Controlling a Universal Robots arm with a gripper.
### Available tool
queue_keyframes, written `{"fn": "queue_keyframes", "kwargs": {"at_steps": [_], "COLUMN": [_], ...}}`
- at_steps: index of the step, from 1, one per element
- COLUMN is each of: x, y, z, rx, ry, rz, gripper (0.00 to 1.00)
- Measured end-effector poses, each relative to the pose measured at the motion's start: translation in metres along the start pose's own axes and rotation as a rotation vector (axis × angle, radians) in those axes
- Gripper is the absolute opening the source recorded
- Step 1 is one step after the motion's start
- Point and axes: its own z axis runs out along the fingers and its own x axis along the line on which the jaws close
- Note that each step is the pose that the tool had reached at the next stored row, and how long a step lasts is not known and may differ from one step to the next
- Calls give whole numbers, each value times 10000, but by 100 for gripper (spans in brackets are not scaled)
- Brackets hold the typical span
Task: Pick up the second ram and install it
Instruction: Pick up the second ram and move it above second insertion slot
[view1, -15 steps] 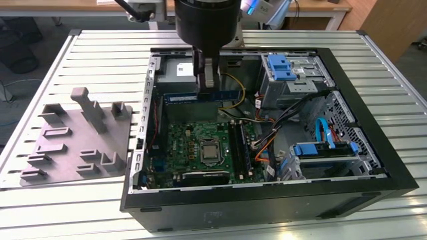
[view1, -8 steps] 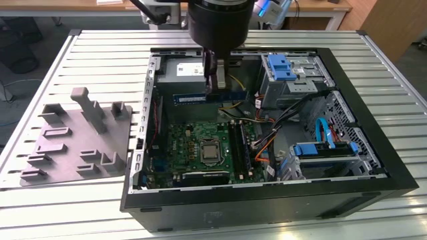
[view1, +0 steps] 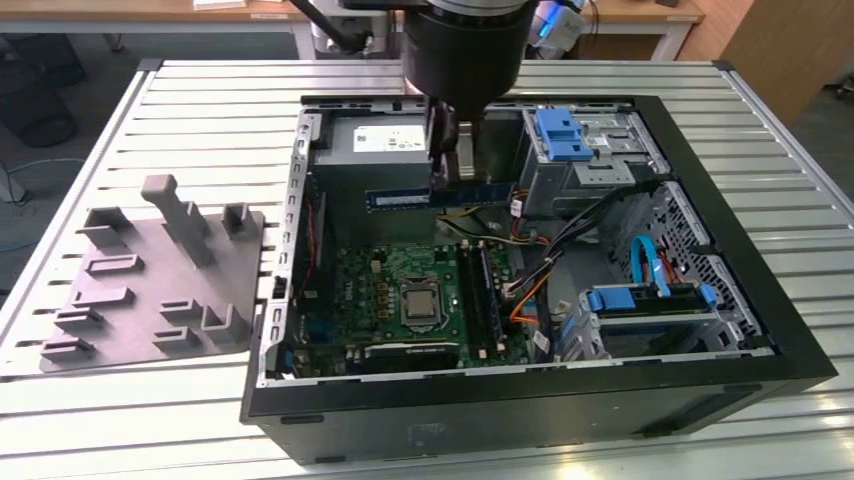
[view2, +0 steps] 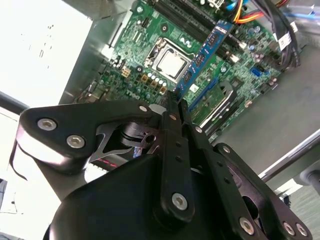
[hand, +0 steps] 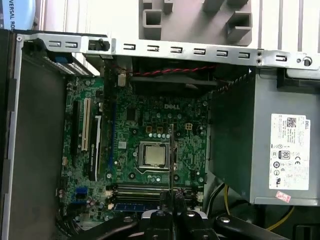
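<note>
An open desktop computer case (view1: 534, 412) lies on its side on a slatted metal bench (view1: 214, 100). A grey fixture tray (view1: 147, 290) sits just beside it at the exterior view's left. The robot arm's black end effector (view1: 447, 181) reaches down into the case, fingers clamped on the second ram (view1: 400, 199), a slim blue stick carrying dark chips. The stick is held level in the air, close to the grey power supply (view1: 367, 150) and above the green motherboard (view1: 367, 290), clear of the board. In both wrist views it hangs over the board near the processor socket (hand: 154, 155).
</note>
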Motion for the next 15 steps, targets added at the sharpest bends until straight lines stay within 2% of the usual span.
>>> {"fn": "queue_keyframes", "kwargs": {"at_steps": [15], "x": [7], "y": [-266], "z": [40], "rx": [-7], "ry": [1], "rz": [1], "gripper": [14]}}
